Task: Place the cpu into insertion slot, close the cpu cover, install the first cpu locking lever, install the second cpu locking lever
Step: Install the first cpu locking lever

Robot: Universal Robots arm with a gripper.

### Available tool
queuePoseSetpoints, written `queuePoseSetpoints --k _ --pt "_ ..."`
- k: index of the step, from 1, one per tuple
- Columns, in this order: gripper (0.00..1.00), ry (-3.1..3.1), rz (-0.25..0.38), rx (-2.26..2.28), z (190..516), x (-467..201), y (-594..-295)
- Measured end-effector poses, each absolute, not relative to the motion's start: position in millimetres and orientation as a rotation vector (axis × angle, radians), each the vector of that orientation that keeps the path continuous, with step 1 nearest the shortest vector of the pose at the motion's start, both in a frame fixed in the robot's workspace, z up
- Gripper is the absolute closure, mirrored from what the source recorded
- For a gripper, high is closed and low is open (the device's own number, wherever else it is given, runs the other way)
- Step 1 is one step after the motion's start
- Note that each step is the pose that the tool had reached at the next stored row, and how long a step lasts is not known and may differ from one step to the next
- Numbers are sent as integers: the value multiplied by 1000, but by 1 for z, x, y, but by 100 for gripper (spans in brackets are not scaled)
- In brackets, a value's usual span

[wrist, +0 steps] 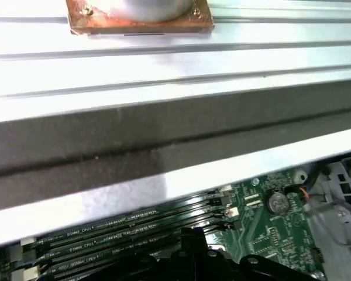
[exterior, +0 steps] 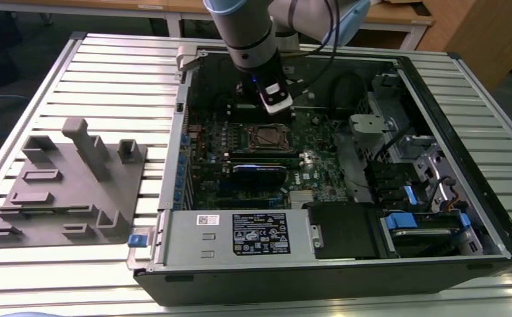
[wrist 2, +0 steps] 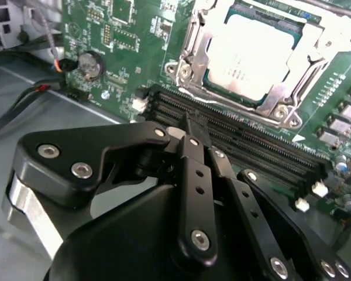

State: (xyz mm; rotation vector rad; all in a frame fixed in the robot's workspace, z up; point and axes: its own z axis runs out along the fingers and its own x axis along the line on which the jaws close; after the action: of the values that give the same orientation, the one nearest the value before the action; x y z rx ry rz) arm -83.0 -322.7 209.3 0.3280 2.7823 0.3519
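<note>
While the open computer case (exterior: 326, 218) lies on its side on the slatted metal bench (exterior: 106, 72), the arm (exterior: 247, 33) is seen reaching down into it from above in the exterior view. The hand (wrist 2: 193, 132) is held over the green board (exterior: 326, 165), just beside the long black memory slots (wrist 2: 251, 158) and near the insertion slot (wrist 2: 257, 55). Its black fingers (wrist 2: 196, 175) are drawn together at the tips, and nothing is gripped between them.

The cpu (wrist 2: 251, 52) is seated in the insertion slot, its dull silver top facing up. The cpu cover (wrist 2: 304, 61) is laid flat over it, framing the chip through its central cutout. A thin metal lever (wrist 2: 190, 52) is seen running along one side of the cover; whether it is latched cannot be told. In the exterior view the socket (exterior: 265, 137) lies just below the hand, toward the middle of the board.

A round coin battery (wrist 2: 89, 64) sits on the board well apart from the socket, with dark cables (wrist 2: 17, 105) beside it. In the first wrist view the memory slots (wrist: 123, 234) are seen under the edge of the case, and a copper-coloured plate (wrist: 140, 20) rests on the bench beyond. On the exterior view's left, a grey moulded fixture (exterior: 71, 185) stands on the bench beside the case. A grey power-supply box (exterior: 238, 234) fills the near corner of the case.
</note>
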Motion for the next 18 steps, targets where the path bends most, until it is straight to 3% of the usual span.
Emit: queuePoseSetpoints --k 8,18 --pt "89 2795 333 333 211 -83 -323" --pt "89 2971 206 382 211 -82 -323"
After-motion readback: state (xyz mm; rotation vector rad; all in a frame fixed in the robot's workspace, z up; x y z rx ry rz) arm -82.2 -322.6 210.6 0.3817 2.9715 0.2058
